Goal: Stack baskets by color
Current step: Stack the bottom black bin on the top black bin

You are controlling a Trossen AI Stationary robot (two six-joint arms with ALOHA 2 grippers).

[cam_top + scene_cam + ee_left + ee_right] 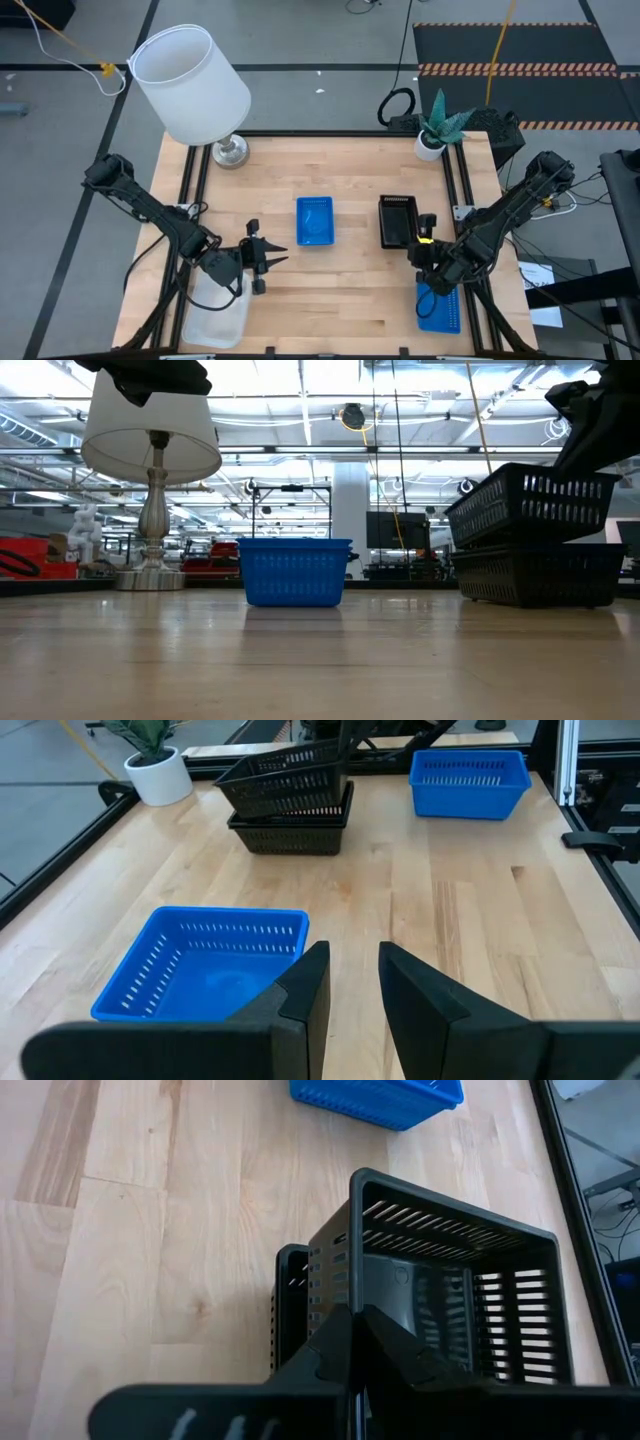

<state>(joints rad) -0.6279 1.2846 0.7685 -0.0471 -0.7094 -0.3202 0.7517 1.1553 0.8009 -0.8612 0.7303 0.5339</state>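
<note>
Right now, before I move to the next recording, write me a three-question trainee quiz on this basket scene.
1. True or false: the upper black basket sits level on the lower black basket.
2. What grips the upper black basket? A) left gripper B) right gripper C) neither
3. Fill in: the basket at the table's middle is ____.

Key: 1 false, it is tilted; 2 B; 3 blue.
</note>
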